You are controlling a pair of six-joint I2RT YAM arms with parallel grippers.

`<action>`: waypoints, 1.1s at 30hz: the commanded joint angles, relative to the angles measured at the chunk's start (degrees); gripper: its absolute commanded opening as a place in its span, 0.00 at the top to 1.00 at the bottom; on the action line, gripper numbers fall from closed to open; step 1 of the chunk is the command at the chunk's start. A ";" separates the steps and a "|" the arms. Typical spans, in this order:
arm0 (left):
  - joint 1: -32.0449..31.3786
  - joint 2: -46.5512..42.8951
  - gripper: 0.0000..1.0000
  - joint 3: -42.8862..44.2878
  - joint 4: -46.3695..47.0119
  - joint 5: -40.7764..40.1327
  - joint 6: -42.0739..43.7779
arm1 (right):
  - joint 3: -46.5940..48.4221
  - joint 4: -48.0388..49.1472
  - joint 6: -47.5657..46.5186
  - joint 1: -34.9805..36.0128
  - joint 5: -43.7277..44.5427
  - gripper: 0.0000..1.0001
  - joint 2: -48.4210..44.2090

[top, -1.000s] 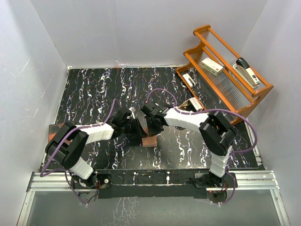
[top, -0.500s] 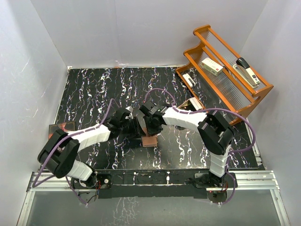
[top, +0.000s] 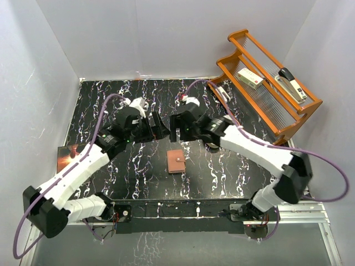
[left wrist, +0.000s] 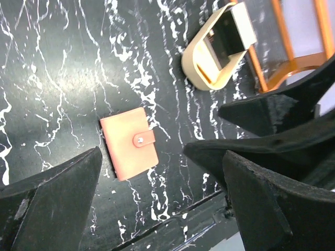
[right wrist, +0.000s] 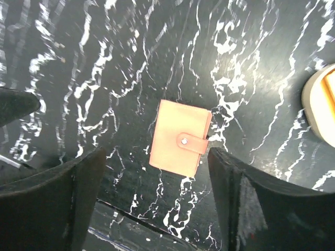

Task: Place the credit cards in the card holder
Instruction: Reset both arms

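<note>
The card holder (top: pixel 176 161) is a small reddish-brown wallet lying flat on the black marbled table, folded with its snap tab (right wrist: pixel 192 143) fastened. It also shows in the left wrist view (left wrist: pixel 128 150). My left gripper (top: pixel 158 126) and right gripper (top: pixel 176 128) hang side by side above the table, a little beyond the holder. Both are open and hold nothing: the left gripper (left wrist: pixel 159 157) and the right gripper (right wrist: pixel 156 154) each look down on the holder between wide-spread fingers. I cannot make out the credit cards in any view.
A tan oval wooden dish (left wrist: pixel 201 65) sits right of the holder, partly behind my right arm. An orange wooden rack (top: pixel 266 91) with a stapler (top: pixel 292 83) and small boxes stands at the back right. A dark booklet (top: pixel 67 155) lies at the table's left edge.
Both grippers have risen from the card holder, moved toward the back of the table and opened wide. The holder now lies on the table.
</note>
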 commanded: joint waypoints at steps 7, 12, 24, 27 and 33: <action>-0.24 -9.89 0.01 8.37 -10.01 -1.21 5.39 | -3.74 4.46 1.66 0.25 7.85 0.02 -20.92; -0.24 -13.71 0.01 7.64 -13.73 -3.45 4.35 | -8.65 6.89 4.60 0.20 8.35 0.02 -27.84; -0.26 -23.73 0.01 -2.45 -9.21 -8.02 1.88 | -20.79 11.80 11.46 0.22 9.36 0.02 -36.29; -0.24 -24.26 0.01 -3.43 -8.14 -7.83 1.03 | -20.68 11.90 11.55 0.25 9.52 0.02 -36.03; -0.24 -23.48 0.01 -3.36 -8.69 -7.42 0.61 | -19.47 11.47 11.53 0.28 9.77 0.02 -35.36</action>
